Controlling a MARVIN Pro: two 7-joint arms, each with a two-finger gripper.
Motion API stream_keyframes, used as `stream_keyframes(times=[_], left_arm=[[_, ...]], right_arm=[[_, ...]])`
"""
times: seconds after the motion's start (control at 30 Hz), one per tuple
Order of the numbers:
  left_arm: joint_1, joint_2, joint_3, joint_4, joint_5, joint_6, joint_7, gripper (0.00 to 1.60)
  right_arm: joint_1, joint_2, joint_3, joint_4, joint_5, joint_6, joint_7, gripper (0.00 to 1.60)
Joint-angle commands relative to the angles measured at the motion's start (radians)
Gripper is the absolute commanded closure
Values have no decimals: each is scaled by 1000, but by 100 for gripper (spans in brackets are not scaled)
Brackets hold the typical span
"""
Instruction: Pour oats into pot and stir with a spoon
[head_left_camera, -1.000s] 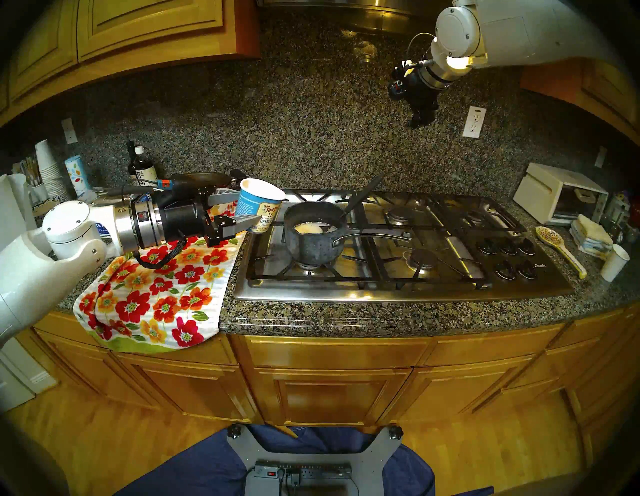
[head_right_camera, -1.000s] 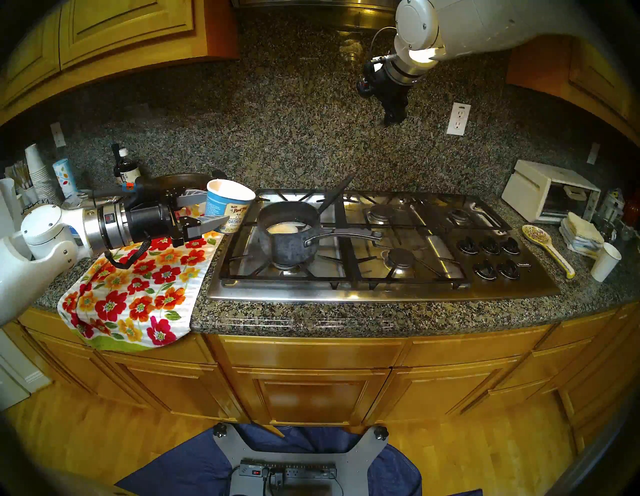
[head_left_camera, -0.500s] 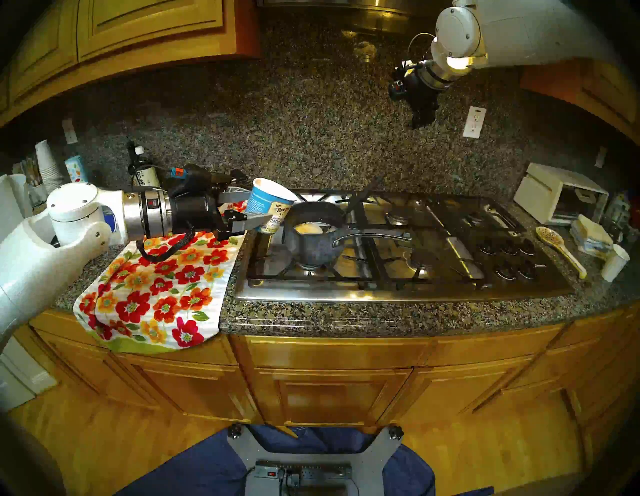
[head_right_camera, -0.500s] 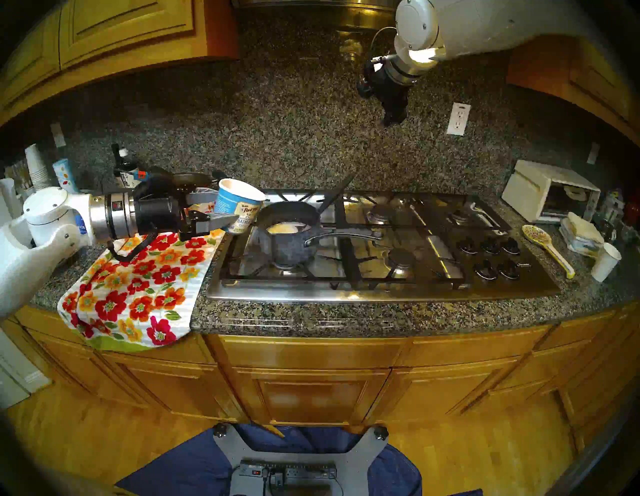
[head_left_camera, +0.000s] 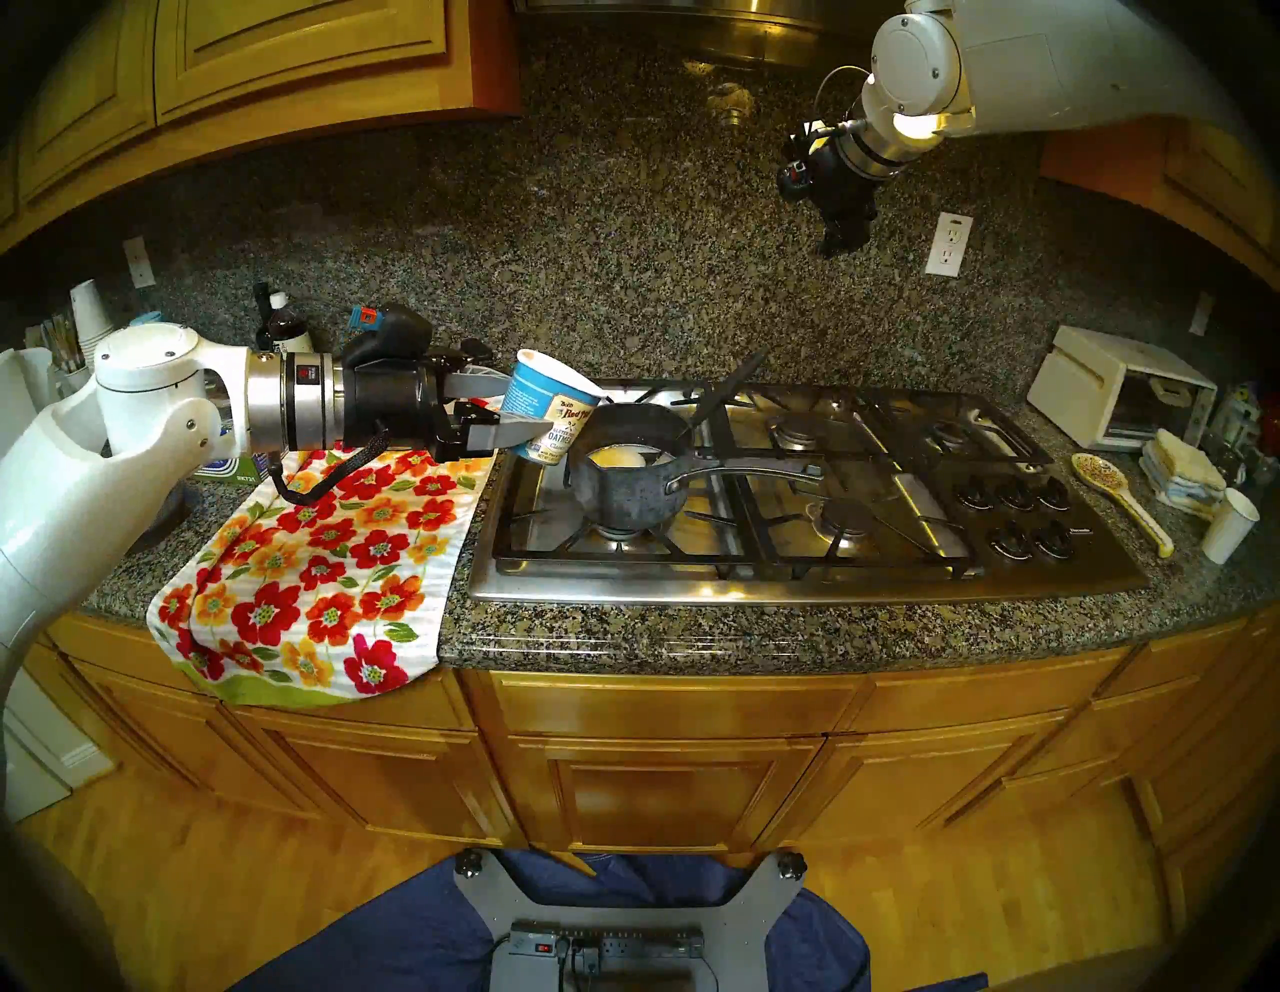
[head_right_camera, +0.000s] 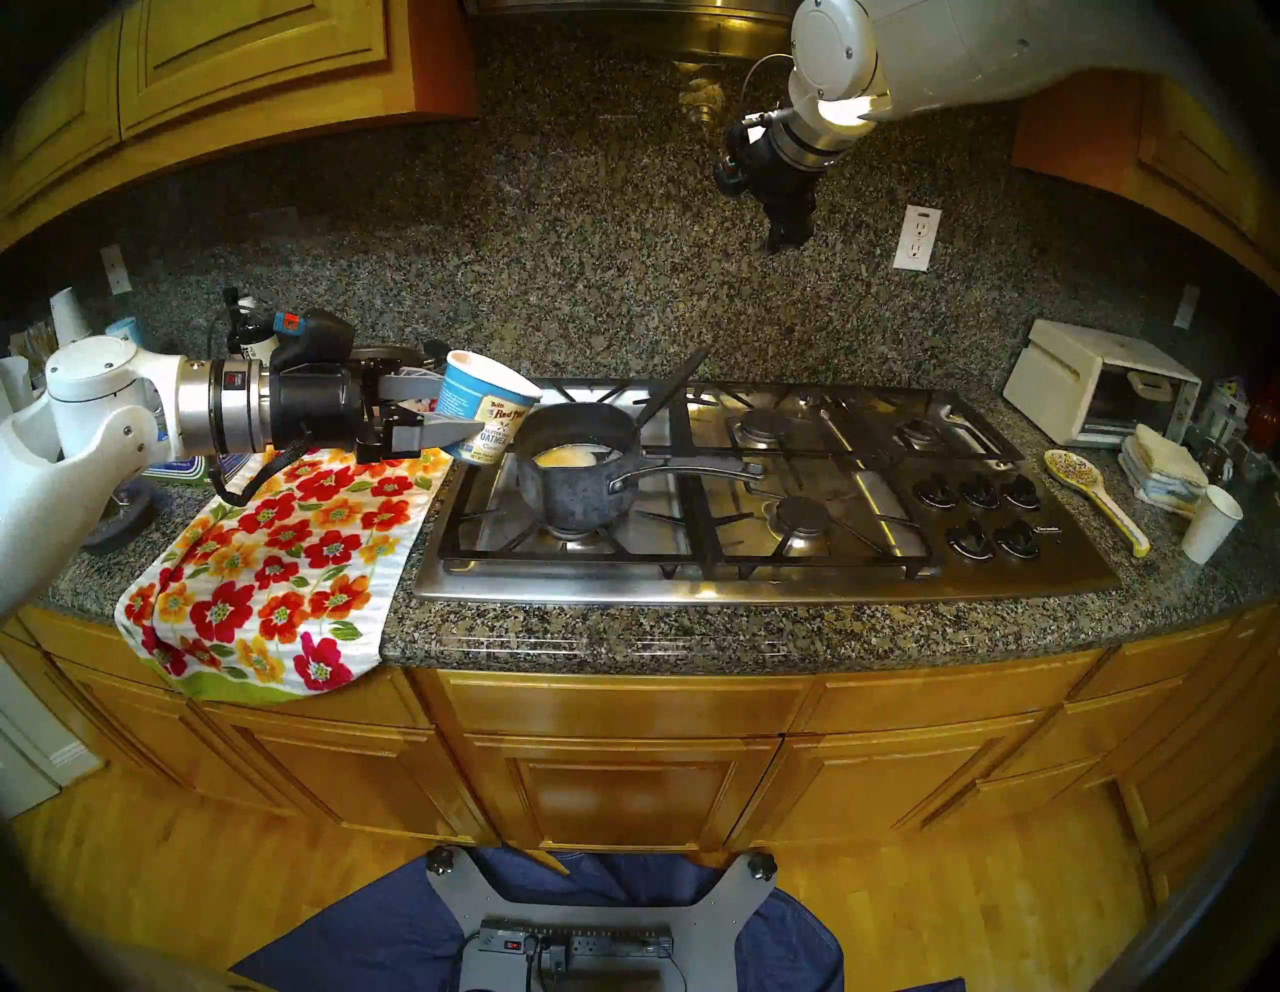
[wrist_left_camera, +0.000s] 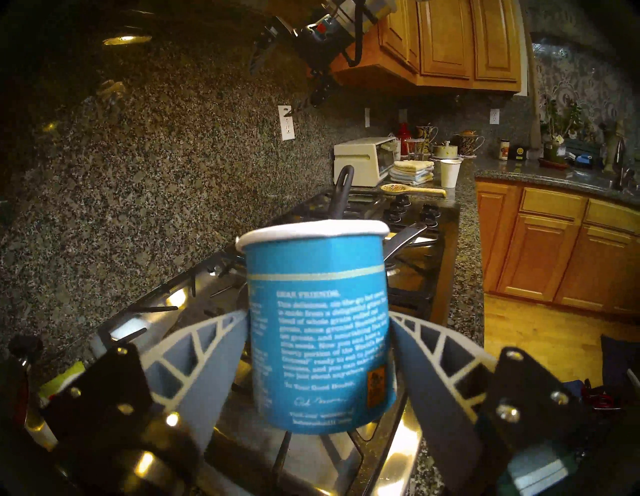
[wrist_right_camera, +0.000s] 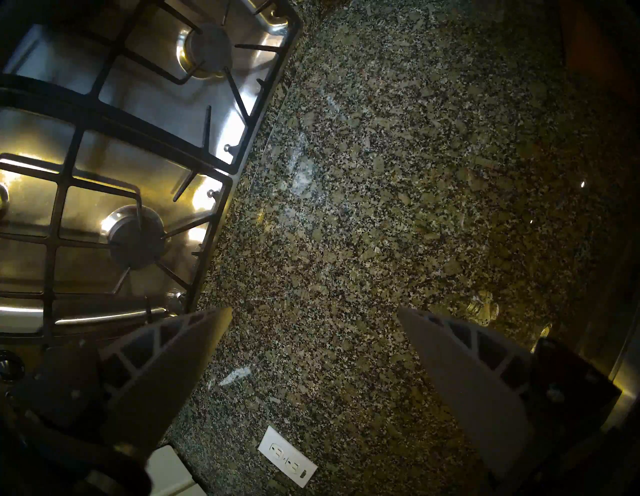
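Two grey fingers of the left gripper (head_left_camera: 530, 409) clamp the blue cup (head_left_camera: 550, 409), tilted toward the pot (head_left_camera: 627, 471); the right gripper (wrist_right_camera: 313, 318) hangs wide open, empty.

The left gripper (head_right_camera: 478, 412) sits at about nine o'clock and squeezes a blue oatmeal cup (head_right_camera: 485, 409) from both sides. The cup leans over, with its white top edge tipped toward the pot (head_right_camera: 578, 478). The pot is small and dark grey, just right of the cup, on the front left burner of the stove (head_right_camera: 762, 575). Something pale yellow lies inside it. A black spoon (head_right_camera: 668, 388) leans on the pot's far edge. A flower towel (head_right_camera: 277, 575) lies at eight o'clock. The right gripper (head_right_camera: 786, 232) hangs high at one o'clock, by the wall.
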Motion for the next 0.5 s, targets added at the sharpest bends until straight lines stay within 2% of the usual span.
stream_keyframes(times=[0.0, 0.2, 0.47], left_arm=[[-104, -43, -6, 16, 27, 19, -11, 65], [-122, -60, 9, 39, 103, -38, -23, 60], [-99, -72, 17, 93, 199, -154, -42, 56]], right_arm=[[38, 2, 2, 31, 1, 8, -11, 0], [38, 2, 3, 31, 1, 8, -11, 0], [38, 3, 4, 32, 0, 9, -11, 0]])
